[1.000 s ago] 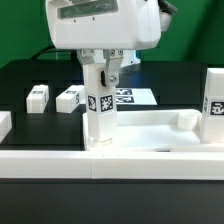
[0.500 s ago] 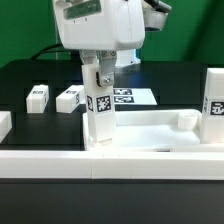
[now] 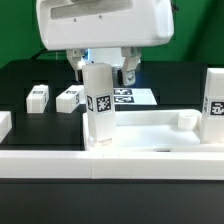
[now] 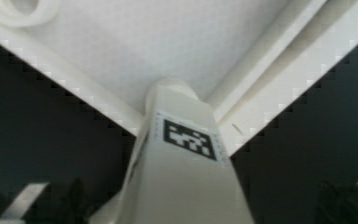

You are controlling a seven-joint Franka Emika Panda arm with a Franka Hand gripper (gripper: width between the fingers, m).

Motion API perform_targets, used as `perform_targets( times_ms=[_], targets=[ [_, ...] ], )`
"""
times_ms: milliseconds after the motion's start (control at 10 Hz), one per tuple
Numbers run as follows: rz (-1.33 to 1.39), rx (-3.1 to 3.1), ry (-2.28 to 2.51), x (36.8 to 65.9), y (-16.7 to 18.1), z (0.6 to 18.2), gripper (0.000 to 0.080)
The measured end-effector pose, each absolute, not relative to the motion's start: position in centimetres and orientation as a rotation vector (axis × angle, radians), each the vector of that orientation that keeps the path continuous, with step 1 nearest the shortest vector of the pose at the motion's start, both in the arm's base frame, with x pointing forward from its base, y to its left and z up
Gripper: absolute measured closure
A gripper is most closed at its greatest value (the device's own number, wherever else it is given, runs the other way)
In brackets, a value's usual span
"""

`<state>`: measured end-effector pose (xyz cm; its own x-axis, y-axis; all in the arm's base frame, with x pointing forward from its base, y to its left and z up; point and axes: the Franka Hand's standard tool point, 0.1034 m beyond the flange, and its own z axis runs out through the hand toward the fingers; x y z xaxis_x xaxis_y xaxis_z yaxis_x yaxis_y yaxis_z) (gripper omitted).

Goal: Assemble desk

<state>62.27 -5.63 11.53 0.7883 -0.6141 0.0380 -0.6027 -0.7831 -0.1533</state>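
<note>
The gripper (image 3: 102, 70) has just released the leg (image 3: 99, 110); it stands alone at the slab's (image 3: 150, 125) corner; this step seems done.

Gripper (image 3: 102, 70) hangs over the upright leg (image 3: 98, 108), jaws spread wide, one of its fingers (image 3: 127, 72) on each side of the leg's top. That leg stands on the slab (image 3: 150, 128), at its end on the exterior view's left. A right leg (image 3: 213, 92) stands upright too. Behind, on the black table (image 3: 30, 72), a loose leg (image 3: 38, 97) and a second loose leg (image 3: 69, 98) lie beside the marker board (image 3: 133, 97). The rail (image 3: 120, 162) runs along the front.
</note>
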Motion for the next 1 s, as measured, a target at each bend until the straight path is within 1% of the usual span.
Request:
perform_targets(
  times_ms=[400, 700, 800, 900, 1000],
  targets=[
    [-0.165, -3.000, 0.399, 62.23, -6.74, 11.20, 0.0151],
    [-0.192, -3.043, -0.016, 62.44, -6.63, 11.23, 0.0151],
    [-0.197, -3.045, -0.095, 62.43, -6.67, 11.20, 0.0188],
    [-0.198, -3.044, -0.109, 62.43, -6.68, 11.21, 0.0188],
    [-0.198, -3.044, -0.108, 62.43, -6.67, 11.21, 0.0339]
  ],
)
